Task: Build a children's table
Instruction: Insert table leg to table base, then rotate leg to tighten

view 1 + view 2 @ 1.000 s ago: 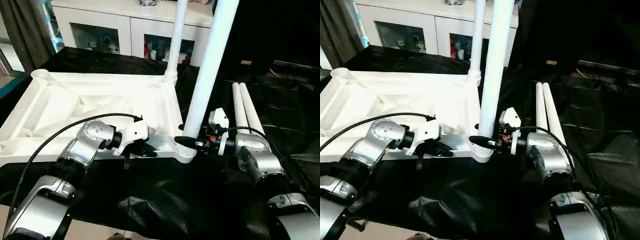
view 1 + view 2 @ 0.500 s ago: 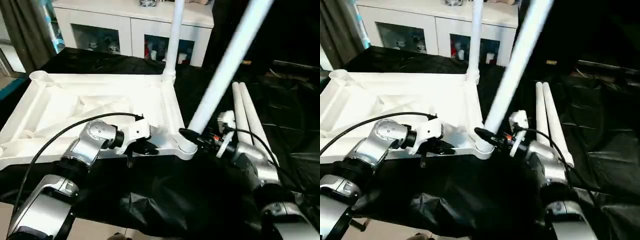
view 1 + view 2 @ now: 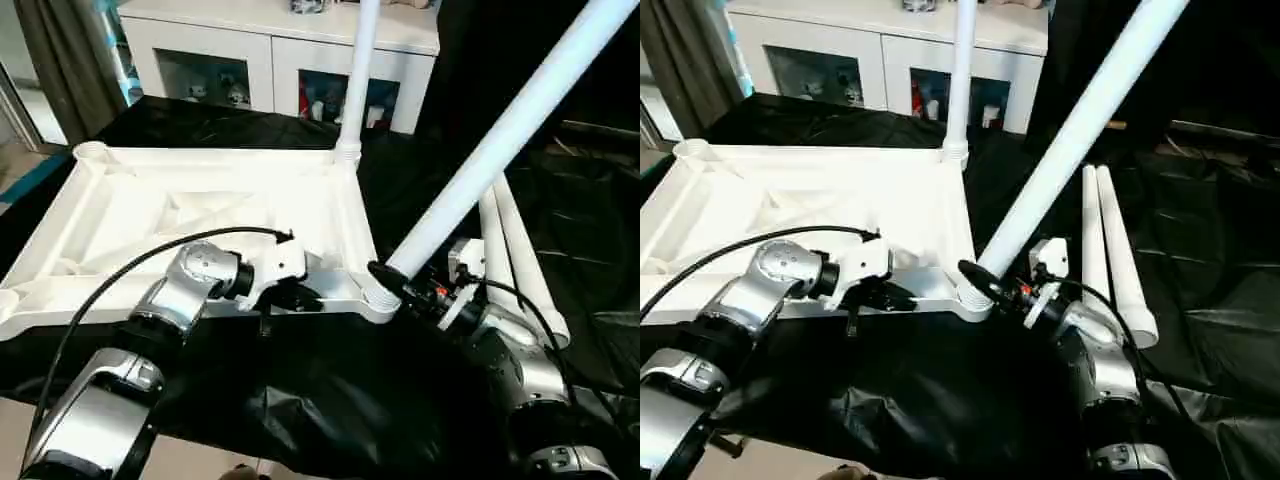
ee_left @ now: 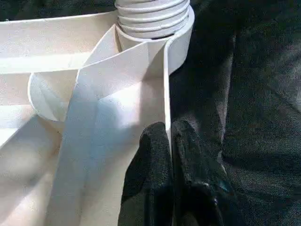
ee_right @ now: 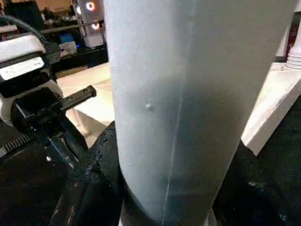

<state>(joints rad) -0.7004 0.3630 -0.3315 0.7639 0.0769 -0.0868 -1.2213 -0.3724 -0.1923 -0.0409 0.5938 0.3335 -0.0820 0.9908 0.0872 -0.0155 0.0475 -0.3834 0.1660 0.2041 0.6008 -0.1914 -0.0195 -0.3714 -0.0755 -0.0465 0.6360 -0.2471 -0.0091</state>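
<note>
Right gripper (image 3: 985, 283) is clenched around the tilted leg (image 3: 490, 150) just above its threaded base. Left gripper (image 4: 170, 155) is pinched on the tabletop (image 3: 150, 215) rim. Both parts are judged light, stiff and slippery; the leg is best gripped low.

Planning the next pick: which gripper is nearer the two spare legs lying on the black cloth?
Right. The right gripper, clamping the tilted leg, sits beside the spare legs; the left gripper pinches the tabletop rim, farther off.

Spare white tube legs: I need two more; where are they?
Two spare white tube legs lie side by side on the black cloth, on the robot's right, beyond the right gripper.
</note>
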